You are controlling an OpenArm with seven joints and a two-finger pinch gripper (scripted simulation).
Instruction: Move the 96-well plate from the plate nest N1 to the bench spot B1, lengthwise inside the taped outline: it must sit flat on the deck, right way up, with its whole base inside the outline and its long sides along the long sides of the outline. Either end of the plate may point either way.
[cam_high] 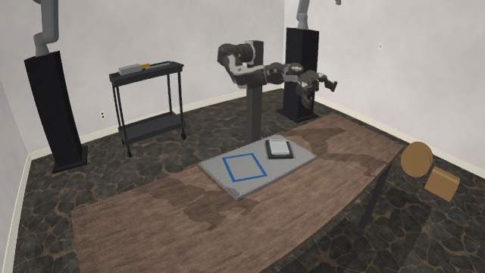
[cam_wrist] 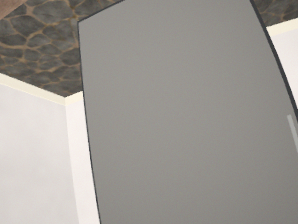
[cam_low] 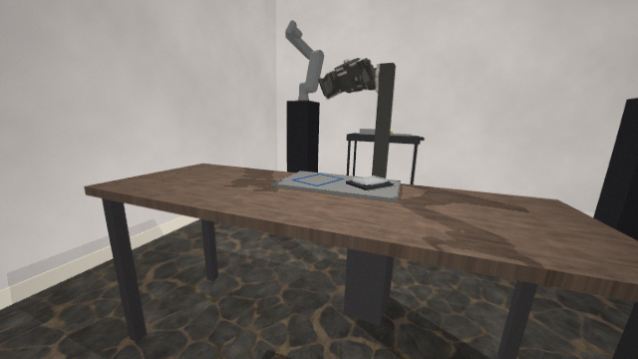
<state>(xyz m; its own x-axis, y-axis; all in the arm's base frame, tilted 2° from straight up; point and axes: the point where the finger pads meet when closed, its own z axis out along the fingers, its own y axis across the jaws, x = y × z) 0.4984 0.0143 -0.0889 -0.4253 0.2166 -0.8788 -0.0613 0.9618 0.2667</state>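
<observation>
Grey panel point(cam_wrist: 186, 123), perhaps pedestal, filling wrist view

A long wooden table point(cam_high: 303, 227) was set on a dark cobbled floor point(cam_high: 45, 197). Behind the table, a black two-shelf cart point(cam_high: 178, 66) was placed against pale grey walls point(cam_high: 151, 26), and tall black pedestals point(cam_high: 53, 110) were stood beside it.

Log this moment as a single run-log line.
phase: not started | dark two-finger gripper: open, empty, raised beside the table | white 96-well plate: in black nest | blue taped outline: unoccupied
</observation>
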